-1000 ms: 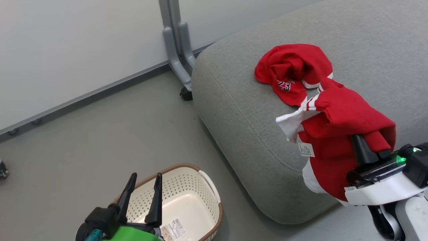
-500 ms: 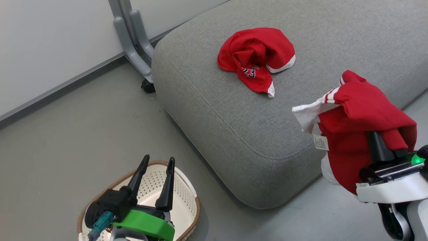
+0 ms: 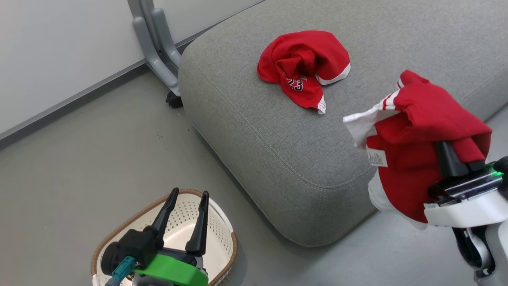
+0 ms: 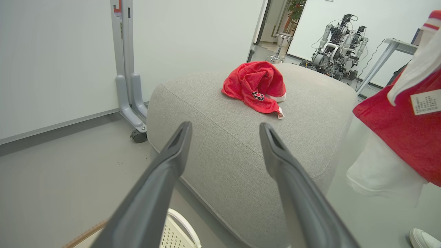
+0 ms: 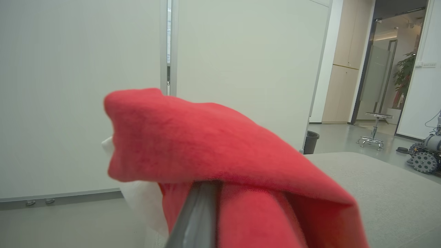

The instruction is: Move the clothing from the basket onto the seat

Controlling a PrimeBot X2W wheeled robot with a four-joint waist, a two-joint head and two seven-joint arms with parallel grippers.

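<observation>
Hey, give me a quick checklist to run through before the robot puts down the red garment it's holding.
1. Grip: right gripper shut on held garment: ok.
2. Position: held garment fully over seat: not ok, it hangs at the near corner, partly over floor.
3. Landing spot: bare seat fabric beside the 23 garment: ok.
4. Other arm: left gripper open, holding nothing: ok.
5. Nothing left in basket: cannot tell, left gripper hides part of it.
</observation>
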